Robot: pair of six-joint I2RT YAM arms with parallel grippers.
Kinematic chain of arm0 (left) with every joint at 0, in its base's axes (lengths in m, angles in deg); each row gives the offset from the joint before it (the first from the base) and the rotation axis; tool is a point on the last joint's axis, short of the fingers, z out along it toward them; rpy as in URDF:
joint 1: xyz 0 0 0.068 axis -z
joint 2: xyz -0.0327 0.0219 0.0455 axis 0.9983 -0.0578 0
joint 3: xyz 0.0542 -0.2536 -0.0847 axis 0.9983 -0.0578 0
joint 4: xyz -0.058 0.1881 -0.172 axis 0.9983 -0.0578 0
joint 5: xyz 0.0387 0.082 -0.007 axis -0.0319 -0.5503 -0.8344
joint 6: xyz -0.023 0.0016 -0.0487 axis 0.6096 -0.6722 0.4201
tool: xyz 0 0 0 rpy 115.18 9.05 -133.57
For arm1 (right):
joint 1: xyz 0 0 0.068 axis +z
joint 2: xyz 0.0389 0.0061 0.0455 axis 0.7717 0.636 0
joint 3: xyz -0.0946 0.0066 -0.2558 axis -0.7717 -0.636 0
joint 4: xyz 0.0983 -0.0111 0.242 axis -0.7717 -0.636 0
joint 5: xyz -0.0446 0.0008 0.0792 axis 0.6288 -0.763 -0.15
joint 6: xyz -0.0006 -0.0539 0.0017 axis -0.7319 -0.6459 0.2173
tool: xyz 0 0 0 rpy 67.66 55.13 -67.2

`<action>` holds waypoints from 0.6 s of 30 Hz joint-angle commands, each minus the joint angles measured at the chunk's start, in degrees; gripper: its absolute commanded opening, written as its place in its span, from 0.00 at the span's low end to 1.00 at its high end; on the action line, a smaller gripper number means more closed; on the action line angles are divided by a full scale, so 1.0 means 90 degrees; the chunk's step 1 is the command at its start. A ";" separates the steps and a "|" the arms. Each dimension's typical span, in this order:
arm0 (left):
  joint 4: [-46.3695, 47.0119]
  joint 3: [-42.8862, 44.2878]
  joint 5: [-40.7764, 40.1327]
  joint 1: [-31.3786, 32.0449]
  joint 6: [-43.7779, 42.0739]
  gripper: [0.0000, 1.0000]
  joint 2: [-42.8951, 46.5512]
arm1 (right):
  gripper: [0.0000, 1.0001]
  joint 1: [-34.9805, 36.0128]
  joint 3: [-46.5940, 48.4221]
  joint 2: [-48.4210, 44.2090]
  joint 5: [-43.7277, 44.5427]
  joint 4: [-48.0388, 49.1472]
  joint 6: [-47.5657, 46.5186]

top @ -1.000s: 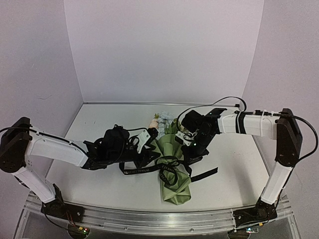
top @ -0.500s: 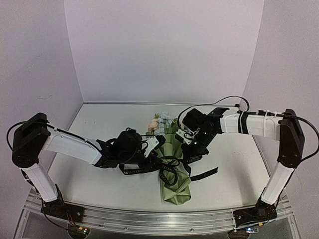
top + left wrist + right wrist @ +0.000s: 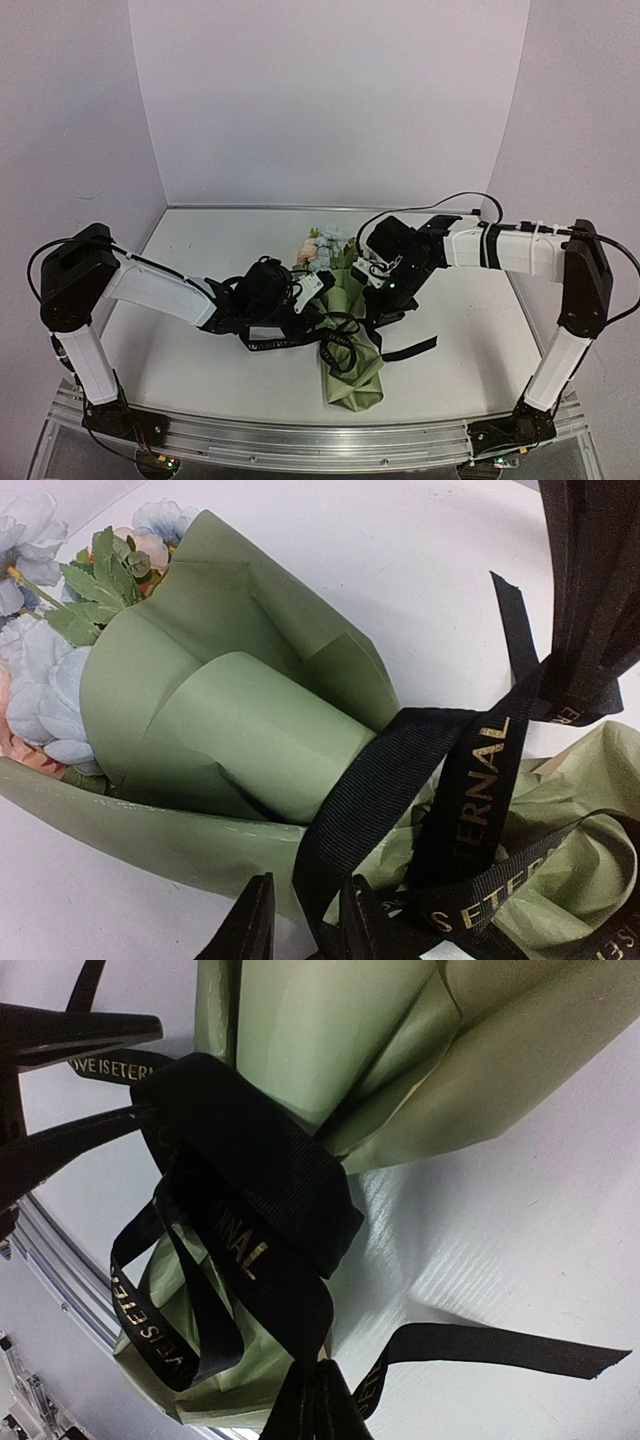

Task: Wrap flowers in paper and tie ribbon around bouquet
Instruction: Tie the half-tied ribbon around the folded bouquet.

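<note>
The bouquet lies across the middle of the desk. Its pink and pale blue flowers point toward the back wall, and the crumpled tail of the olive-green paper points toward the arms. The black lettered ribbon loops around the waist of the cone in slack coils, with one loose end trailing onto the desk at the right. The left gripper sits low beside the cone, its fingers a little apart with a ribbon strand running between them; I cannot tell whether they pinch it. The right gripper is clenched on the ribbon at the cone's other side, where the strands meet its tips.
</note>
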 commanded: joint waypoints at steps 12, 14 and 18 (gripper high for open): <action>0.0289 0.0248 0.0817 -0.0032 -0.0313 0.04 0.0196 | 0.00 0.0029 0.0143 -0.0063 -0.0520 0.0326 0.0407; 0.0367 0.0217 0.0941 -0.0031 -0.0341 0.04 0.0248 | 0.00 0.0027 0.0220 0.0029 -0.0565 0.0332 0.0456; 0.0453 0.0187 0.1031 -0.0033 -0.0350 0.04 0.0310 | 0.00 0.0025 0.0327 0.0227 -0.0704 0.0389 0.0543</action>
